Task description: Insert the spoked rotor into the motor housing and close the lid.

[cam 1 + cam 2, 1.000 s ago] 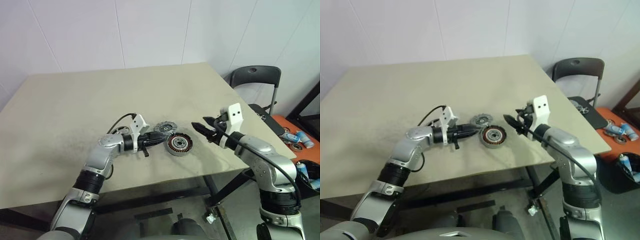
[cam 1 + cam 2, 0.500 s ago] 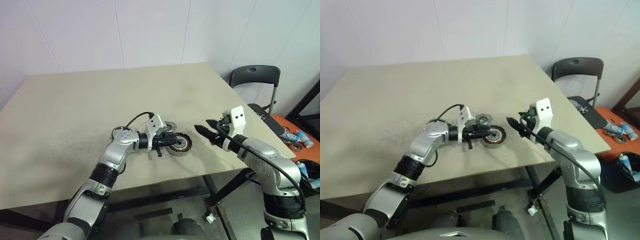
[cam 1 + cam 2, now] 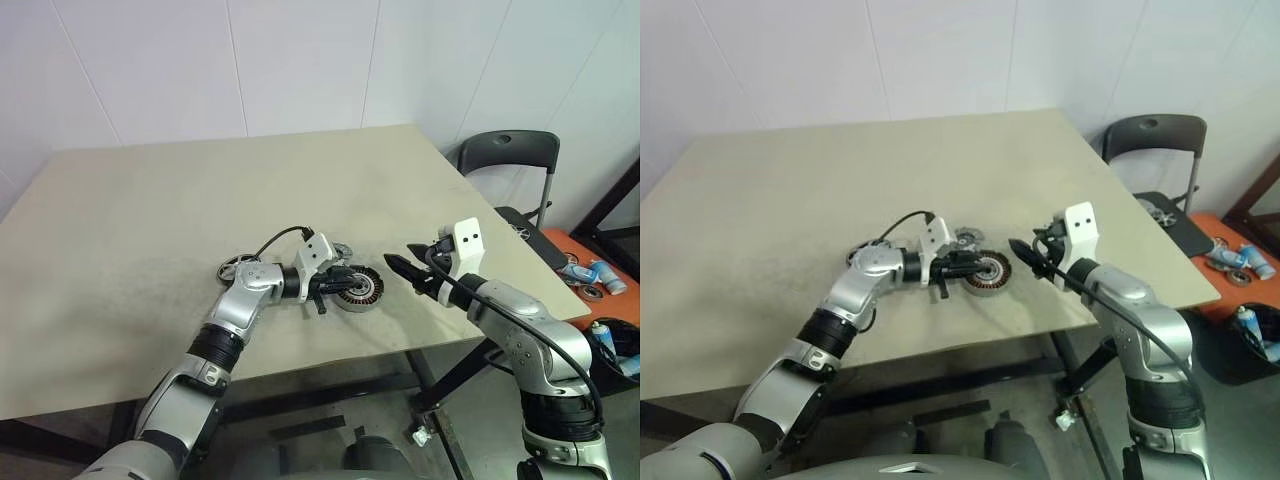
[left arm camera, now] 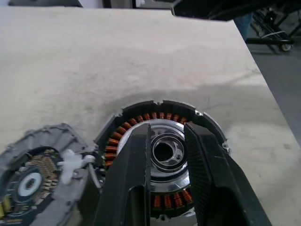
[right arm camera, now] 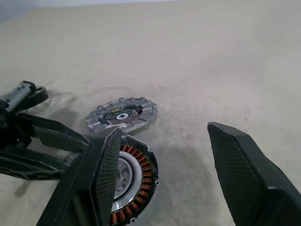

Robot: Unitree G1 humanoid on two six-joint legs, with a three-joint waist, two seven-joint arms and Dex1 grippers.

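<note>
A: What is different from one second ago?

B: The left gripper [image 4: 167, 136] has travelled to its right, away from the open table [image 3: 150, 200]. Now its fingers [image 4: 127, 179] lie over the motor housing [image 4: 162, 110], one on each side of the silver centre. They are only a little apart and nothing is between them, so it carries nothing.

A: And the right gripper [image 5: 164, 141]?

B: It has hardly moved. It hovers just beside the housing on the other side, fingers wide apart, also empty.

A: Where are the other parts?

B: The lid [image 5: 122, 114] lies flat on the table, just behind the housing and almost touching it. A dark ring behind the left forearm is, I think, the spoked rotor [image 3: 232, 268], but it is small and partly hidden.

A: So what does this mean for the task?

B: In my judgement the insertion is not yet begun. The housing is still without rotor, and the left gripper went to the housing, not to the rotor. Perhaps it will steady or shift the housing first.
</note>
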